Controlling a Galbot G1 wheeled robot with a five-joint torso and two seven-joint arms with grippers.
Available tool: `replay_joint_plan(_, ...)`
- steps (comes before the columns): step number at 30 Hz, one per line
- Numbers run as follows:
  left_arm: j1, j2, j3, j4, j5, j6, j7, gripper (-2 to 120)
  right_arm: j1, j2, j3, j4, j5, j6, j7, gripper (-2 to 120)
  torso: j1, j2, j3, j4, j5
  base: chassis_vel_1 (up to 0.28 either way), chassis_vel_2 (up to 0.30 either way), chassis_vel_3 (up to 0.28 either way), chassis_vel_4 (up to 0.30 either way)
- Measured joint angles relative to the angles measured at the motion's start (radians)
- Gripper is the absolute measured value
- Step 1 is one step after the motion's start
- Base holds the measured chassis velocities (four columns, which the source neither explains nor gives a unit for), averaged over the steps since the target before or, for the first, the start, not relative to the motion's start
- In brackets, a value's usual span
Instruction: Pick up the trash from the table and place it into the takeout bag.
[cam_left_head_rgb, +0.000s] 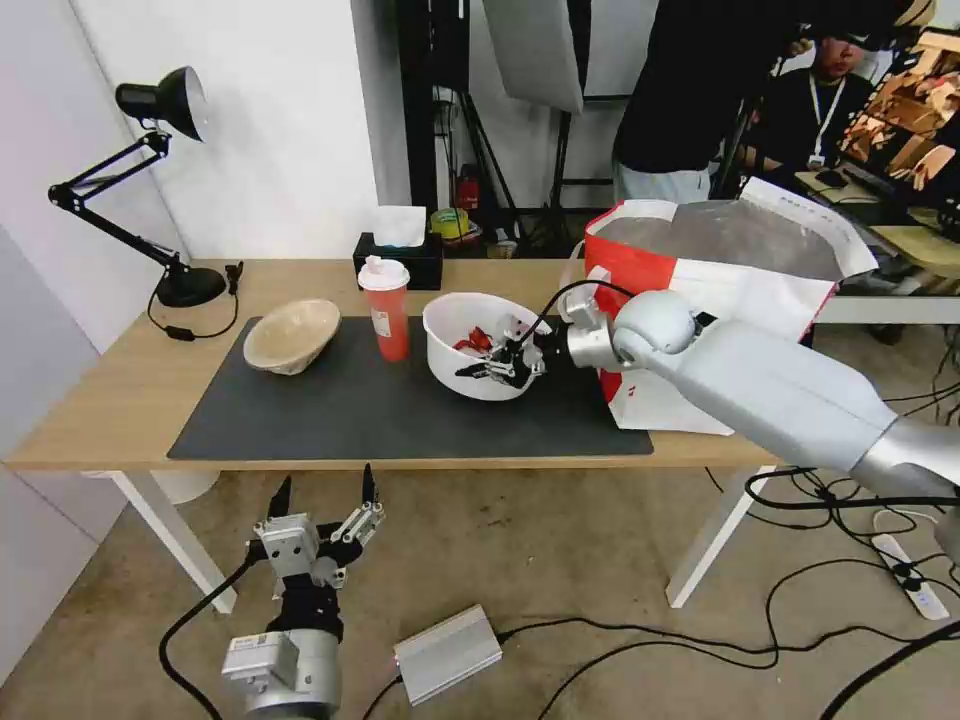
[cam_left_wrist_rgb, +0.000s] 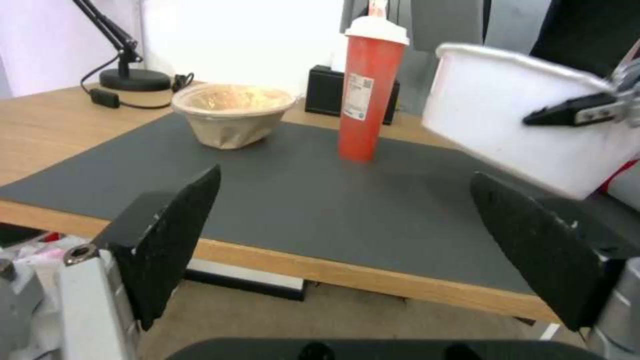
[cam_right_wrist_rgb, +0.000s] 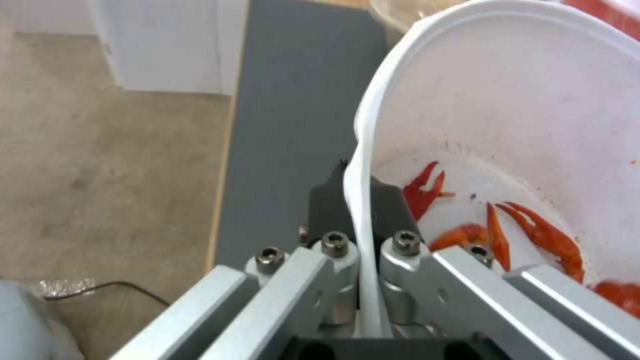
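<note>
My right gripper (cam_left_head_rgb: 505, 365) (cam_right_wrist_rgb: 357, 197) is shut on the rim of the large white bowl (cam_left_head_rgb: 468, 342) (cam_left_wrist_rgb: 527, 120) (cam_right_wrist_rgb: 507, 125), which holds red scraps (cam_right_wrist_rgb: 527, 235) and hangs tilted just above the dark mat (cam_left_head_rgb: 400, 400). A tall red cup (cam_left_head_rgb: 386, 310) (cam_left_wrist_rgb: 367, 90) with a white lid stands upright left of it. Further left on the mat rests the beige pulp bowl (cam_left_head_rgb: 291, 335) (cam_left_wrist_rgb: 232, 114). The white-and-red takeout bag (cam_left_head_rgb: 720, 290) stands open at the table's right end, behind my right arm. My left gripper (cam_left_head_rgb: 322, 505) (cam_left_wrist_rgb: 347, 240) is held open in front of the table's front edge.
A black desk lamp (cam_left_head_rgb: 150, 190) stands at the back left of the wooden table (cam_left_head_rgb: 90, 410). A black tissue box (cam_left_head_rgb: 400, 255) sits behind the cup. Cables and a silver power brick (cam_left_head_rgb: 447, 652) lie on the floor. People stand beyond the bag.
</note>
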Motion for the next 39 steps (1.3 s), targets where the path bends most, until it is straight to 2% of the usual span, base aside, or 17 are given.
replay_joint_plan(13,0.0,0.0,-0.001,0.001,0.001,-0.013,-0.001,100,0.023,-0.02,0.03,0.054,0.002,0.006,-0.019,0,0.0,0.0,0.0,0.0,0.0001,0.0,0.0,0.0,0.0)
replay_joint_plan(39,-0.004,0.007,0.005,0.003,-0.002,-0.017,-0.002,100,0.159,-0.054,0.016,0.08,0.078,0.003,-0.016,0,0.0,0.0,0.0,0.0,0.0001,0.0,0.0,0.0,0.0)
